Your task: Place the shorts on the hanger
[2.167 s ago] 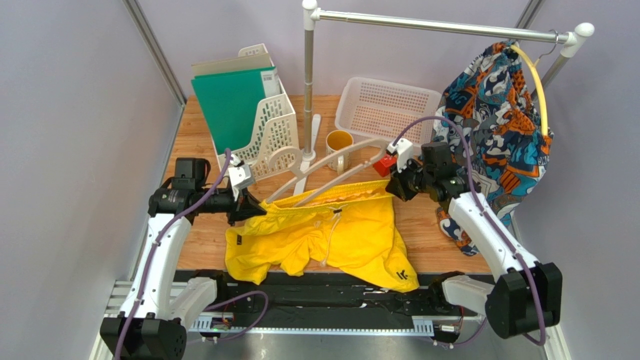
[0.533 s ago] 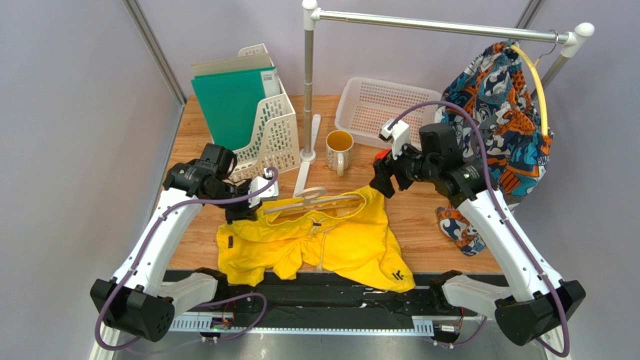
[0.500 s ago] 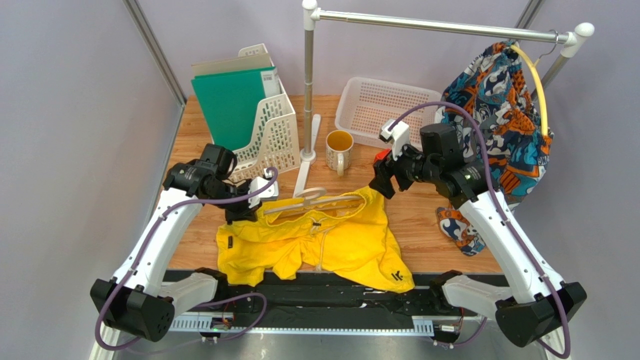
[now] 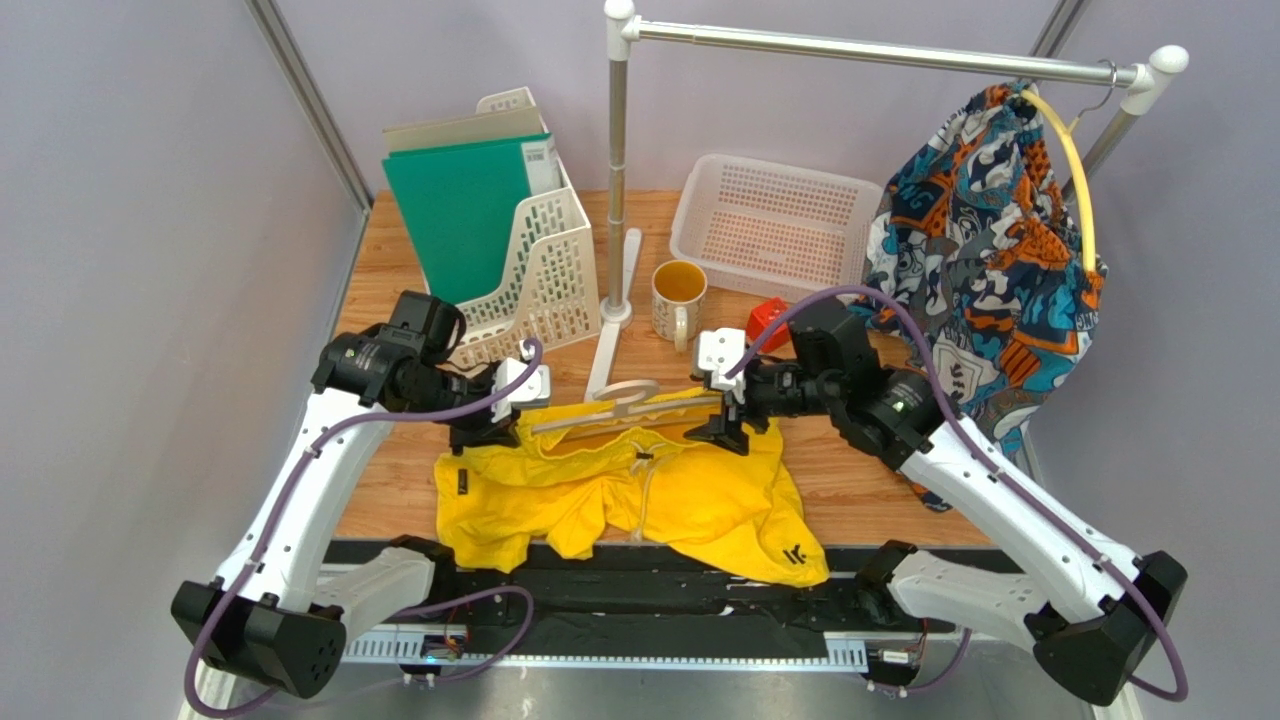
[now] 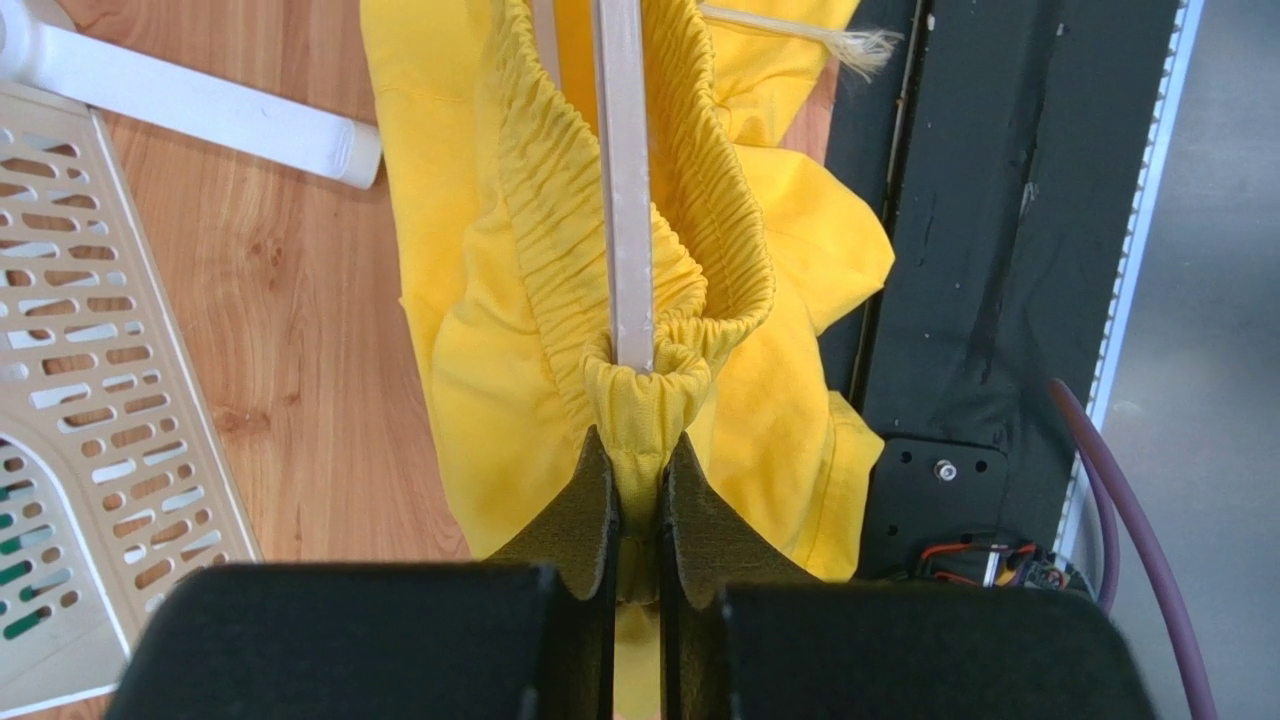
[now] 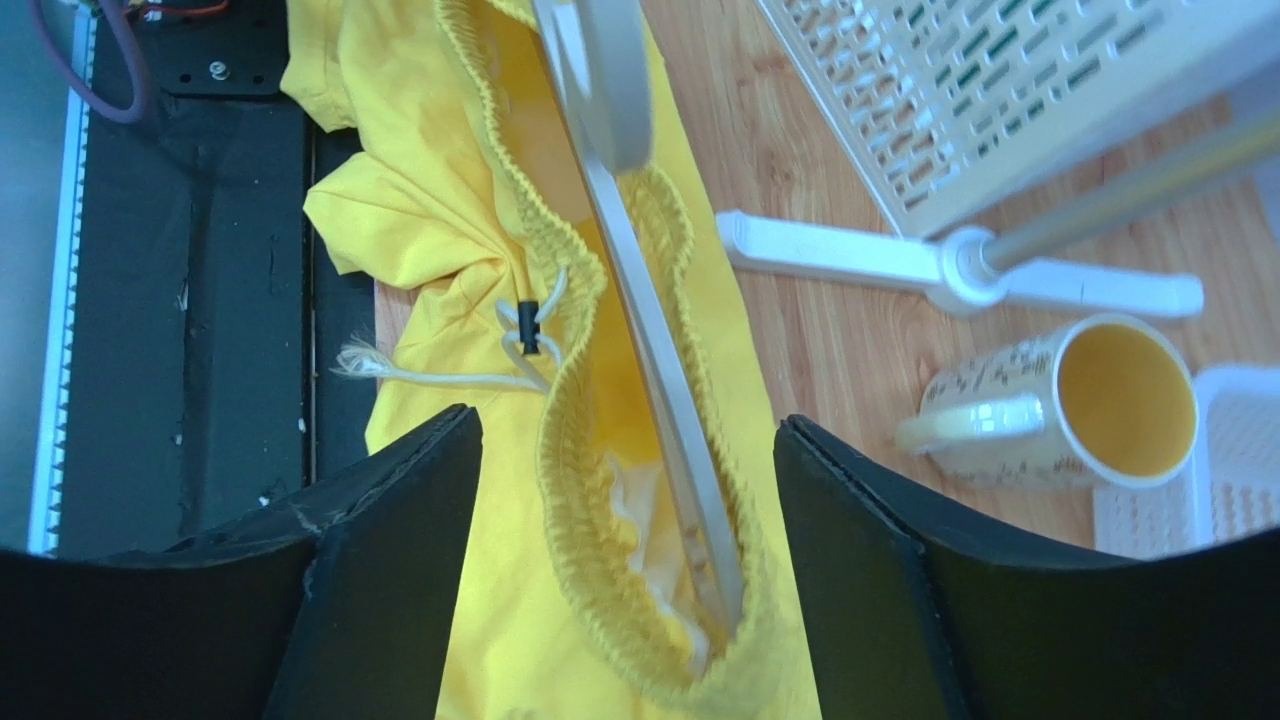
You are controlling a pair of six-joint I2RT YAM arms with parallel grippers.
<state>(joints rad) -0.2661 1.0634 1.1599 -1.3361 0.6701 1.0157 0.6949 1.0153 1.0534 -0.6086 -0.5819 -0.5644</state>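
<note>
Okay, the shorts [image 4: 661, 495] lie spread at the middle of the table's near edge, with the leg hems spilling onto the black strip [image 4: 631, 588] there. The hanger [image 5: 624, 180] is already threaded inside the waistband [image 5: 526, 195], its hook poking out toward the far edge.

The left gripper [image 4: 496, 425] is clamped tight on the left end of the waistband. The left wrist view shows both fingers [image 5: 579, 510] pinching a fold of gathered elastic just past the hanger's tip. The right gripper [image 4: 724, 420] is spread wide at the right end, straddling the waistband and hanger arm with nothing held. I can't tell whether it touches the cloth.

Handling judgement:
- **Shorts:** the fabric looks light, soft and limp. It'll sag and bunch wherever it isn't supported. The elastic edge stretches and will probably spring back if let go.
- **Hanger:** it looks stiff and smooth, so the cloth could slide off its arm easily.
- **Where to grip:** the best hold is probably the gathered elastic at the very right end, pinched through both layers. Avoid the loose leg fabric and the dangling drawstring [image 6: 451, 372].
- **Risk:** closing on the hanger arm as well would likely drag it sideways out of the left end.
</note>
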